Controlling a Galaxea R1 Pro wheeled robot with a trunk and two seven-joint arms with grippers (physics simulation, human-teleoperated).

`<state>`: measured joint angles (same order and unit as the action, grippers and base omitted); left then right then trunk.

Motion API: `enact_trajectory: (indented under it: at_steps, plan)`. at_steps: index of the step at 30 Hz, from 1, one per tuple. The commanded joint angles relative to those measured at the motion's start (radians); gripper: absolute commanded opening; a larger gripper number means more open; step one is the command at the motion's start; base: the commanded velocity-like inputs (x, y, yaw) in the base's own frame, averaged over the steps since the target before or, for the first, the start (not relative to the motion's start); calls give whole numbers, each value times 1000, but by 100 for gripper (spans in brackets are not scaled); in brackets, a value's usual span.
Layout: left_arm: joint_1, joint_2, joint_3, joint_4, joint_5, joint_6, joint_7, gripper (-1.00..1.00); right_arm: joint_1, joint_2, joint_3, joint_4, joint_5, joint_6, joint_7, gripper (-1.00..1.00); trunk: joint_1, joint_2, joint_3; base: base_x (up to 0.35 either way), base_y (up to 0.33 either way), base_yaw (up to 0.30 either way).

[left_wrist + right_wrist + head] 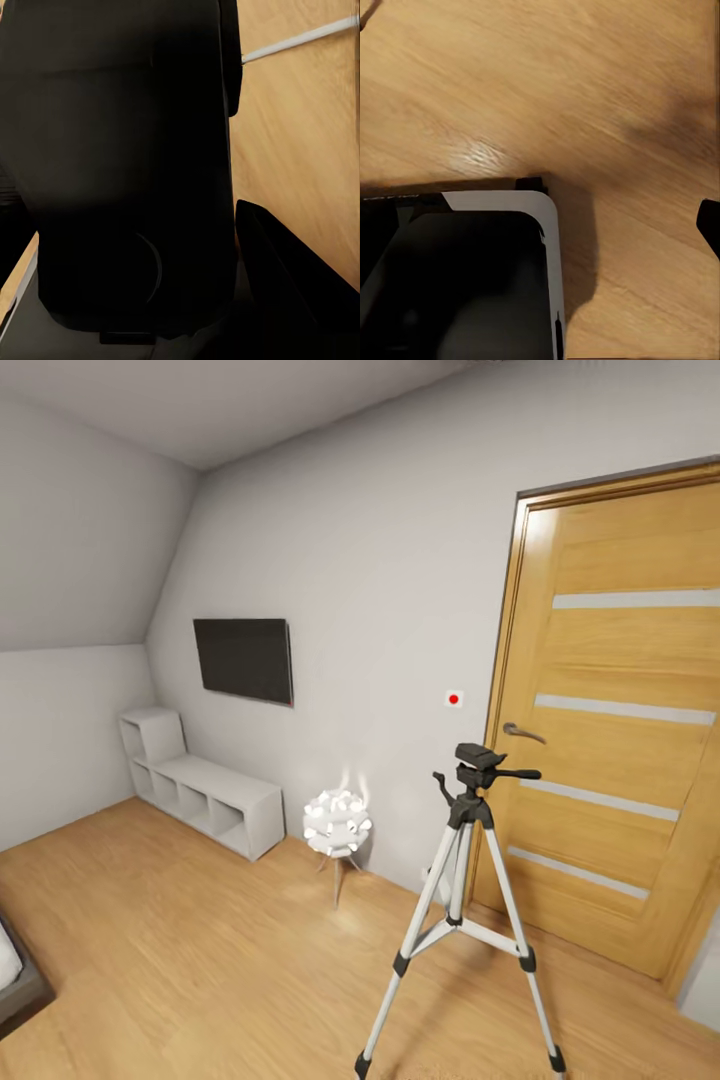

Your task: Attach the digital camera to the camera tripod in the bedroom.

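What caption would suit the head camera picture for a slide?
A silver-legged camera tripod stands on the wood floor before a wooden door, its head bare, no camera mounted yet.

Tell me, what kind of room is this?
Probably an attic bedroom or living room in a home: a sloped ceiling, a wall-mounted TV above a low white shelf unit, a wooden door, and the corner of a bed. A camera tripod stands on the wood floor.
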<state>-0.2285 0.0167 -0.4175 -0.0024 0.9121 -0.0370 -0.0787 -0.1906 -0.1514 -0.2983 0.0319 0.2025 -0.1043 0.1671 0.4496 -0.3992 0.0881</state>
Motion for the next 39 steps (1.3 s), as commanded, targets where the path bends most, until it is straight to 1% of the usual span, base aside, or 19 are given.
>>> enact_trajectory:
  at_steps: [1,17,23,28,39]
  plan:
    - [0,0,-9,1,8,-3,-4,-100,-1,-1,-9,3,9,-5,2,100,0,-1,0,0,0,-300]
    - [0,-3,-10,1,5,-5,-4,-100,-1,0,-9,3,10,-5,2,100,0,-1,0,0,-1,-300]
    - [0,-3,-10,1,2,-2,-4,-100,-1,0,-8,2,11,-3,2,100,0,-1,0,0,-158,-278]
    - [0,-3,-10,1,0,-1,-4,-100,-1,-1,-4,2,13,1,4,100,0,-1,0,0,-259,-93]
    - [0,-3,-10,1,-1,0,-4,-100,-1,-1,-1,2,17,3,6,100,0,-1,0,0,-277,-10]
